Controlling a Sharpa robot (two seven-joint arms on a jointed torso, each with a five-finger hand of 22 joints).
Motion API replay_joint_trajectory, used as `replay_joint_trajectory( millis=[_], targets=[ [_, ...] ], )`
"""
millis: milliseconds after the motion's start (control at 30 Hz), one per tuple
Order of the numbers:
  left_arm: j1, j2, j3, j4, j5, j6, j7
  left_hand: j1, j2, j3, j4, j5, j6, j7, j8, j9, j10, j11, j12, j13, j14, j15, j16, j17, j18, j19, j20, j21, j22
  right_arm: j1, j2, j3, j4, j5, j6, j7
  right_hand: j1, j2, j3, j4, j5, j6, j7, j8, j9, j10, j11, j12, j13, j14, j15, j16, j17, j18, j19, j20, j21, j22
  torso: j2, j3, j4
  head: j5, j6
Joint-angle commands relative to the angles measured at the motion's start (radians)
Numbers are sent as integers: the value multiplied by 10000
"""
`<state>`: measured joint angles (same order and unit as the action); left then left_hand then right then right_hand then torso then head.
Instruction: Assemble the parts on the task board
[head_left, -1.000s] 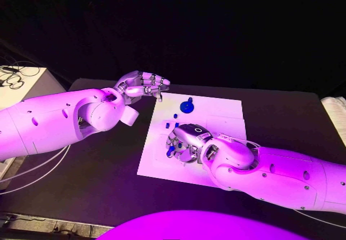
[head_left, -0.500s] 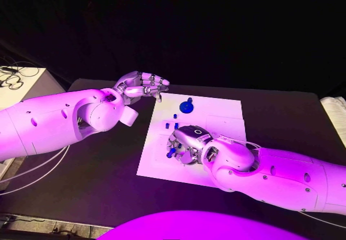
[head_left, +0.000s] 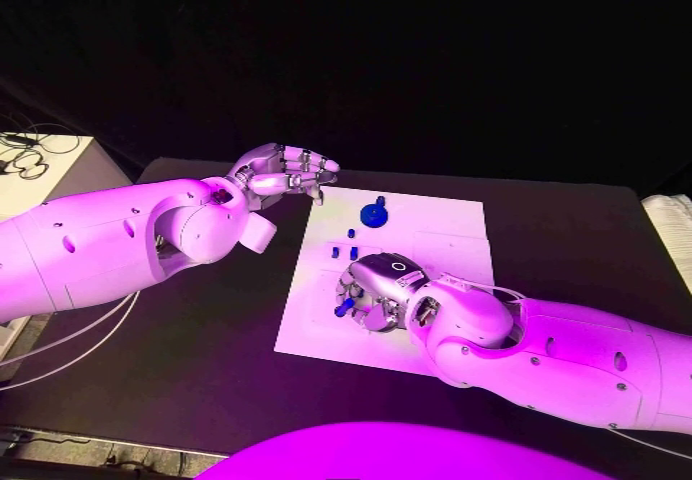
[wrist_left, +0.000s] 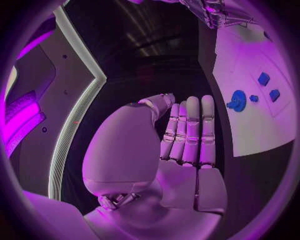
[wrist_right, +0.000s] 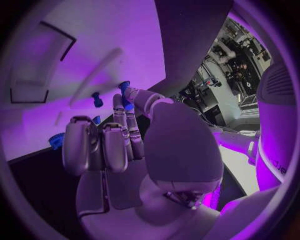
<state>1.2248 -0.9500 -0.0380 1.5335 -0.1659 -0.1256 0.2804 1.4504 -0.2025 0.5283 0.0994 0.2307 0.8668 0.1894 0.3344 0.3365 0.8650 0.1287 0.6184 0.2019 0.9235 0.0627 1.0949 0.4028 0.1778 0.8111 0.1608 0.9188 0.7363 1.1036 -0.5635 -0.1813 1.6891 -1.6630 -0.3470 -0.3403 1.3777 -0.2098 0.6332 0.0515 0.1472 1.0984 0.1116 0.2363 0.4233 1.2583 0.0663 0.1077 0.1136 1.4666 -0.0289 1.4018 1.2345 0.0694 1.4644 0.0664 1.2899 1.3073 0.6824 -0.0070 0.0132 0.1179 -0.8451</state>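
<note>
On the task board (head_left: 433, 225), my right robot hand (head_left: 378, 290) pinches a blue part (head_left: 342, 309) (left robot hand (head_left: 286, 170) curled, holding nothing).

The task board (head_left: 433, 225) is white, with rectangular outlines. The parts on it are blue: a round one (head_left: 374, 214) at 12 o'clock, small ones (head_left: 349, 233) nearer centre. The surface (head_left: 202, 350) is black. Both arms are white; each hand (head_left: 289, 168) is silver.
</note>
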Motion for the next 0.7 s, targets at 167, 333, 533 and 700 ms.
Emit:
replay_joint_trajectory(
  millis=[167,333,533,700],
  targets=[
    [7,2,7,33,44,159,38,43,42,-36,-21,16,-12,-33,54,-13,-36,-18,35,-27,45,-15,-77,-14,54,37,-4,-72,-6,-19,175,-11,-101,-431,408,-162,-195,32,-21,-87,24,-15,38,-9,297,229,-177,-22,42,366,-29,0,-50,-169,500,-24,-43,1491,4,-5,-8,-18,1],
    [7,1,7,42,43,161,33,43,42,-36,-21,16,-12,-33,54,-13,-36,-18,35,-27,45,-15,-77,-14,54,37,-4,-72,-6,-29,300,-14,-168,-459,353,-108,-321,-28,-4,-112,25,-113,63,-71,298,169,-146,-93,66,363,-5,-3,-53,-170,495,-5,-47,1496,10,-2,0,-33,-8],
    [8,-2,7,45,42,164,29,43,42,-36,-21,16,-12,-33,54,-13,-36,-18,35,-27,45,-15,-77,-14,54,37,-4,-72,-6,-63,360,-16,-172,-427,254,14,-692,-301,-39,-87,12,-305,109,-227,267,32,-78,-235,122,369,56,14,-30,-171,491,46,-55,1504,2,0,11,-33,-36],
    [8,-8,7,41,44,166,18,10,58,-49,8,11,-12,-30,56,-16,-38,-13,34,-37,50,-9,-85,-13,51,35,-1,-83,-10,-77,338,-16,-159,-402,71,87,-1021,-607,-255,-33,2,-665,152,-494,182,-303,10,-370,130,368,128,26,-20,-163,477,105,-117,1490,-4,-1,-1,-22,-30]
  ],
)
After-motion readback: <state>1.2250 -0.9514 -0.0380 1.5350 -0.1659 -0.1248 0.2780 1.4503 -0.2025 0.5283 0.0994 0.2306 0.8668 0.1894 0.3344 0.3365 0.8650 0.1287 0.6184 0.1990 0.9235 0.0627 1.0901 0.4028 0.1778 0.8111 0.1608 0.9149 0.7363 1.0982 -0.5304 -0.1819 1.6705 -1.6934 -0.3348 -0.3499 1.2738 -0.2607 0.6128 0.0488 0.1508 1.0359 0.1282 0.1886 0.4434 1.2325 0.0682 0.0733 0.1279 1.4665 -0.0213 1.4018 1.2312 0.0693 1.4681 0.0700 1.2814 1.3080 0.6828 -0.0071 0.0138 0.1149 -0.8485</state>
